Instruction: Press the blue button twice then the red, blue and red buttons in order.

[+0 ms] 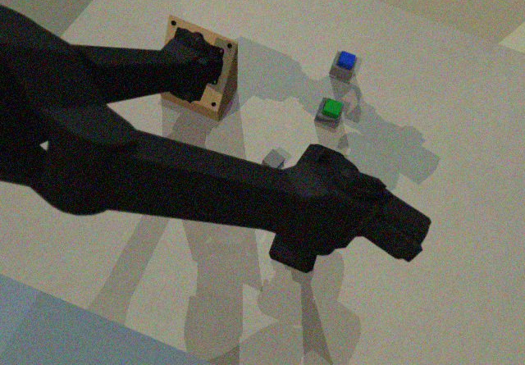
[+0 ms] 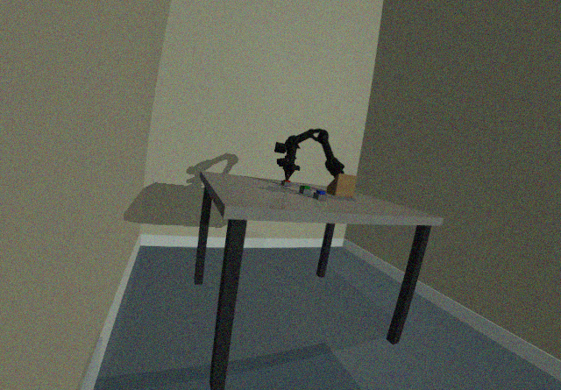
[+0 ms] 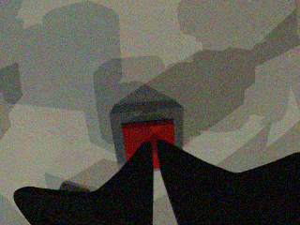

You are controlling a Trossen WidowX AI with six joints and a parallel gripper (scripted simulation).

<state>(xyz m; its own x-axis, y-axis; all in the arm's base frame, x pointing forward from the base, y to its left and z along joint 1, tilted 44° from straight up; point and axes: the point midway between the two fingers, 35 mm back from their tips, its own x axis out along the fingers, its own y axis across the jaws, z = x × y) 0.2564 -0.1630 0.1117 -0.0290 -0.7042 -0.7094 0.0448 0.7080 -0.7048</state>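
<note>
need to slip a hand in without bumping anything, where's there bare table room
Bare table lies beyond the pincer, past the blue button and green button. It is crowded between the wooden base mount, grey block and red button, under the arm.

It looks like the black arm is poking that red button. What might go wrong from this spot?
The shut end effector sits at the near edge of the square red button, not its middle, so it might slip off before bottoming out. A small grey block lies right beside the arm in the top view; a careless swing away could brush it.
</note>
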